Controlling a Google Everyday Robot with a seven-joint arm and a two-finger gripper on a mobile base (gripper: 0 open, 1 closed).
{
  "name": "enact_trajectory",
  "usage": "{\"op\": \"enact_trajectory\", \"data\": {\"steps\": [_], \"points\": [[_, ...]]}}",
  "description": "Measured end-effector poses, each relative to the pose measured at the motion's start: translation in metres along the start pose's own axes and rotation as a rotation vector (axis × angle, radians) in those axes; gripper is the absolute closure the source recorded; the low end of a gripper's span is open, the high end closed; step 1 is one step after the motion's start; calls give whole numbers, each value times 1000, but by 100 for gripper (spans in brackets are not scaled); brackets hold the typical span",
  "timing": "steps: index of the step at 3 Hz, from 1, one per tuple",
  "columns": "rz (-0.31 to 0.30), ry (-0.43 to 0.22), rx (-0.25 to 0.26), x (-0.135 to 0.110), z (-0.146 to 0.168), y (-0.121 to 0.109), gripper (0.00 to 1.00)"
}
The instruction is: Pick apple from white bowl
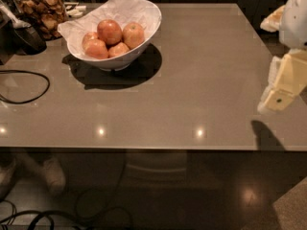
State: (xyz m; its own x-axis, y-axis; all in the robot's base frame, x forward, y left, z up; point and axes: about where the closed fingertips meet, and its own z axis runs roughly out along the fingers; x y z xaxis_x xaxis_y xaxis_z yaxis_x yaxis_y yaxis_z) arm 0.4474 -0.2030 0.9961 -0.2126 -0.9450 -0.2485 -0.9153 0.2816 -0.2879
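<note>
The white bowl (146,25), lined with crumpled white paper, stands at the back left of the table. It holds several apples. The apple (134,34), red-orange with a paler yellowish blush, lies at the right side of the pile, next to a deeper red, larger apple (109,31). Two more apples (97,48) lie in front. My gripper (279,91), cream-coloured, hangs at the right edge of the view above the table's right side. It is far to the right of the bowl and touches nothing.
A glass jar of brown snacks (42,8) stands at the back left, behind a dark object (26,37). A black cable (29,87) loops on the grey table (192,95) at the left. More cables lie on the floor below the front edge.
</note>
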Motion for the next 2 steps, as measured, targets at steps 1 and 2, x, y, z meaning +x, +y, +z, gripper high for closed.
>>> {"op": "enact_trajectory", "data": {"steps": [1,2], "points": [[25,6,63,-63,-15,-50,0],[24,3,68,-65,-15,-52,0]]}}
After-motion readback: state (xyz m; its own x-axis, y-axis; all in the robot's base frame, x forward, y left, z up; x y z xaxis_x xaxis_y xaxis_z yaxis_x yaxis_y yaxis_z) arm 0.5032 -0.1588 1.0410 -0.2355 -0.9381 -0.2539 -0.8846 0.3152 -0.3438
